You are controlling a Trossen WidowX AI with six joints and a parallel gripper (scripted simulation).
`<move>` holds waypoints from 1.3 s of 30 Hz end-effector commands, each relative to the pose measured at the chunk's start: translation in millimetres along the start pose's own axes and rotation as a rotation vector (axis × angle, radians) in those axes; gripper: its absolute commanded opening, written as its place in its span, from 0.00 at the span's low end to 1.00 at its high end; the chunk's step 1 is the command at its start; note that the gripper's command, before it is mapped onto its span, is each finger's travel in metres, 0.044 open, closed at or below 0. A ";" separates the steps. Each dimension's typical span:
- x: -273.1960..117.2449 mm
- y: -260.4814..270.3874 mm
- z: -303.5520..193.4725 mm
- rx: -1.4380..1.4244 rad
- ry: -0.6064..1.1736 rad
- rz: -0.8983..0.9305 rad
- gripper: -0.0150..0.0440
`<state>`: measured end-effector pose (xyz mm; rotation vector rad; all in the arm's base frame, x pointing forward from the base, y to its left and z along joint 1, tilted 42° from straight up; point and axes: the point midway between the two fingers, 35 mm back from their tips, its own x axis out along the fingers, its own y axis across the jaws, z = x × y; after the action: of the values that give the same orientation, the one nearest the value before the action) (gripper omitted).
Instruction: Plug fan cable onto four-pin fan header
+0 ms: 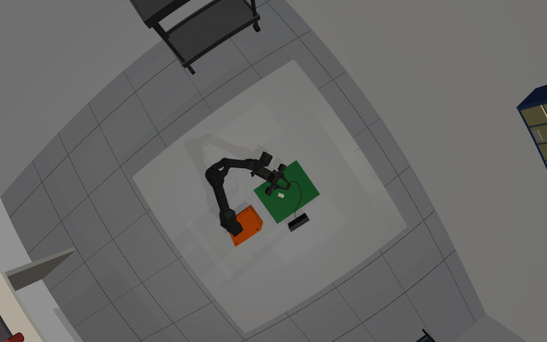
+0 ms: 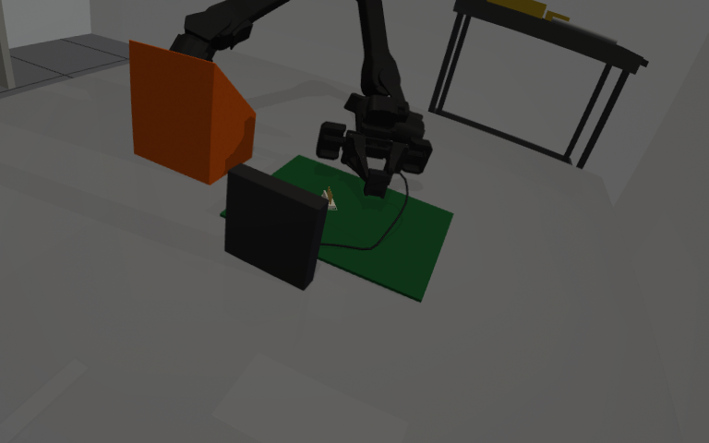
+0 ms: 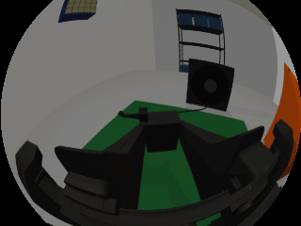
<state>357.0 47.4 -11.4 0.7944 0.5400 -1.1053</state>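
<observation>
My gripper (image 1: 288, 187) (image 2: 377, 179) (image 3: 161, 126) is shut on the black plug (image 2: 377, 186) (image 3: 162, 137) and holds it above the green board (image 1: 278, 211) (image 2: 402, 261) (image 3: 230, 129). The white four-pin header (image 1: 280, 194) (image 2: 332, 202) stands on the board, to the left of the plug in the exterior view and apart from it. I cannot make it out in the wrist view. The thin black cable (image 1: 301, 195) (image 2: 407, 196) loops from the plug to the fan (image 1: 298, 222) (image 2: 271, 230) (image 3: 210, 86). The plug's underside is hidden in the wrist view.
The fan stands upright beside the board's edge. An orange block (image 1: 251, 224) (image 2: 172, 109) (image 3: 290, 99) stands near the arm's base, off another side of the board. A dark trolley (image 1: 214, 38) and a blue shelf unit (image 1: 534, 120) stand farther away.
</observation>
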 end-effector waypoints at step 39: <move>6.1 -2.4 -29.4 -0.001 0.000 -0.001 0.25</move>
<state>357.1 67.1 -35.1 0.7943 0.5409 -1.1058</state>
